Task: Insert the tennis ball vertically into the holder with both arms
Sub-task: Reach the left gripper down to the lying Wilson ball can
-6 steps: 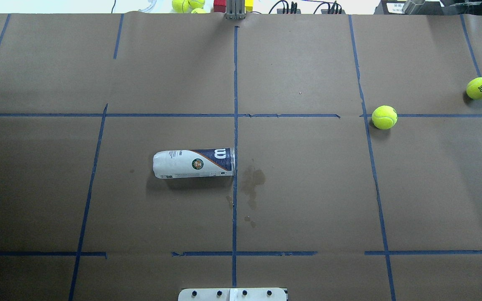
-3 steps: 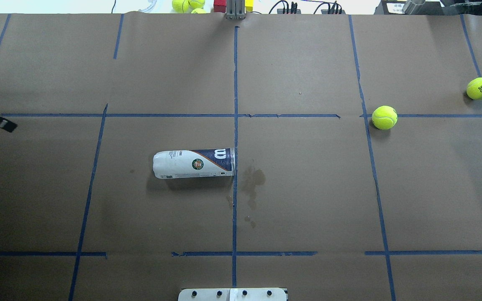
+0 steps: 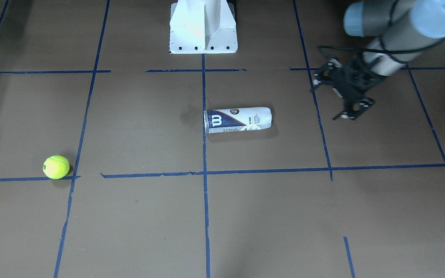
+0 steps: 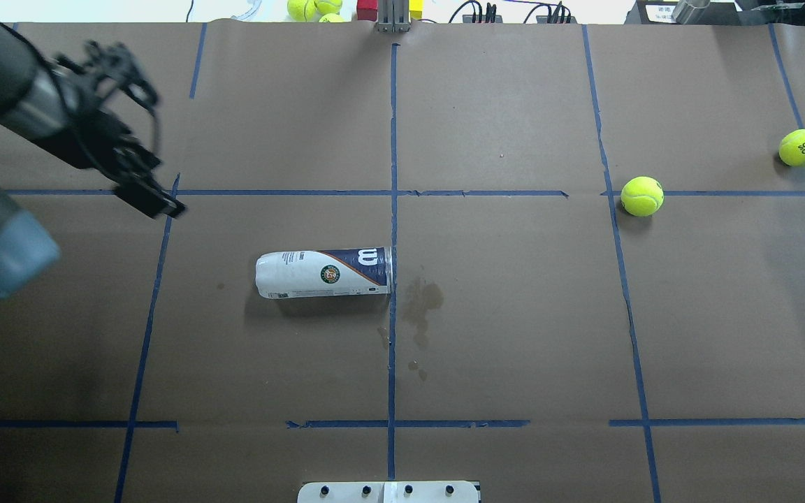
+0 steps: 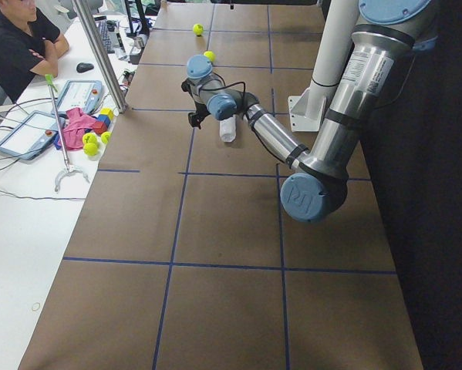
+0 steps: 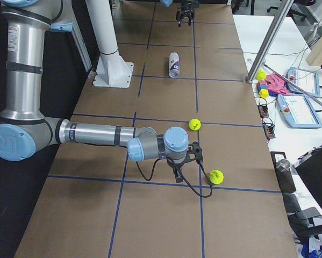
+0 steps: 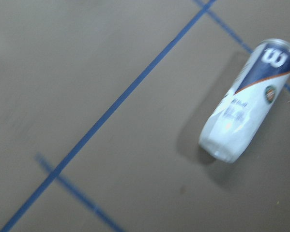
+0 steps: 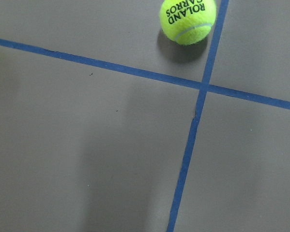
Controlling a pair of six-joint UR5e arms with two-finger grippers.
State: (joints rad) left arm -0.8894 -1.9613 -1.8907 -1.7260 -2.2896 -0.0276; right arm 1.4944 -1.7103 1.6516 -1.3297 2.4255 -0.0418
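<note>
1. The holder (image 4: 323, 272) is lying on its side on the surface (image 4: 514, 335), a little to the robot's left of centre. Its open mouth is facing the robot's right and sitting at the central blue tape line (image 4: 393, 140). Its closed base is pointing toward the robot's left.

2. The left hand (image 4: 165, 155) is hanging over the surface, well apart from the holder, out beyond its base end. The jaws are standing wide apart and gripping nothing. The left wrist view is showing the holder, slightly blurred.

3. The tennis ball (image 4: 801, 147), with dark lettering, is resting far to the robot's right beside a tape line. A second tennis ball (image 4: 642, 195) is resting between it and the holder, well apart from both.

4. The right hand (image 6: 185, 159) is appearing in the exterior right view, low and near the lettered tennis ball. Its jaws are standing wide apart. The right wrist view is showing that ball at its top edge.
</note>
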